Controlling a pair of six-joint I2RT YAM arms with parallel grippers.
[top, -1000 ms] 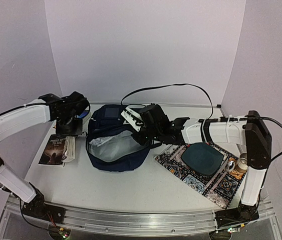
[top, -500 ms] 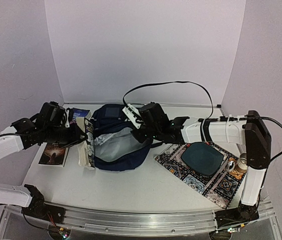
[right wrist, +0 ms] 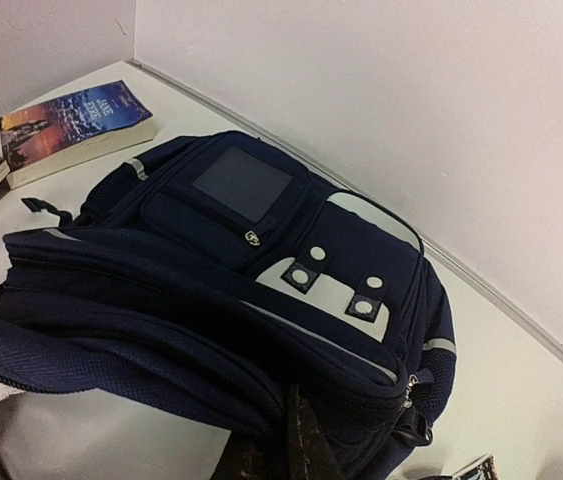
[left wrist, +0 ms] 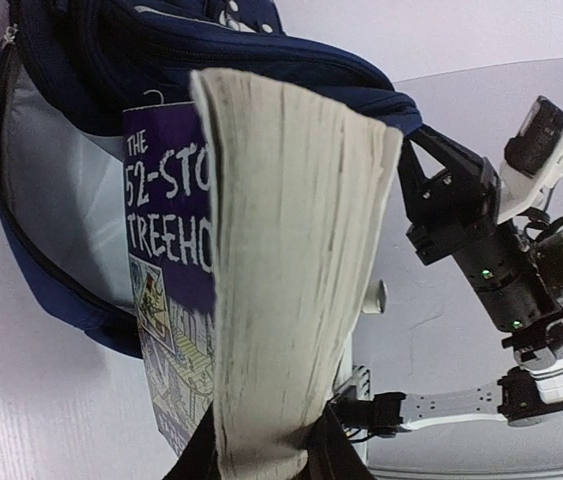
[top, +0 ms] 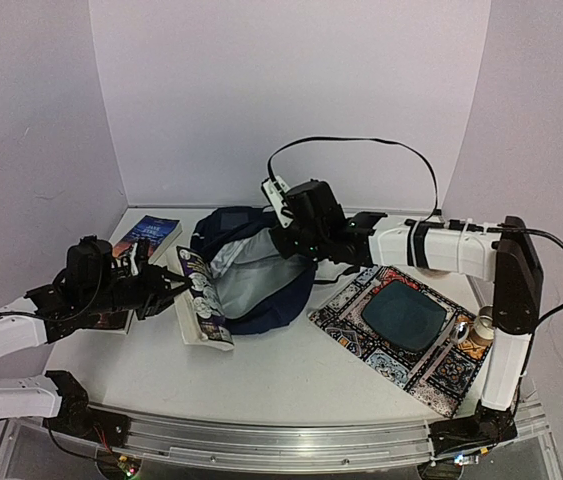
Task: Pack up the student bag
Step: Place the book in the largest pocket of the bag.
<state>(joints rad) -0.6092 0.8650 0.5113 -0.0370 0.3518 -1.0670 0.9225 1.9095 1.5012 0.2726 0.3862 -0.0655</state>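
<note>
Mat of patterned cloth lies nearest, at the lower right of the top view, with a dark teal square dish on it and a small pale cup at its right edge. Left of centre, the left claw pinches a thick purple-covered paperback by one end, its fingers pressed on either cover in the left wrist view, with the page block upright just beside the bag's mouth. Behind it, in the middle of the frame, the large dark navy fabric student bag with white trim lies on the white table, mouth gaping toward the book and grey lining showing. The right claw is pressed together on the upper rim of that mouth, lifting it. I judge the bag soft and limp: the opening would likely sag if let go, and being light it may slide when the book pushes in. The stitched zip rim looks like the firmest hold, better than the slick lining. Farthest, at the upper left, a blue-covered book lies flat.
</note>
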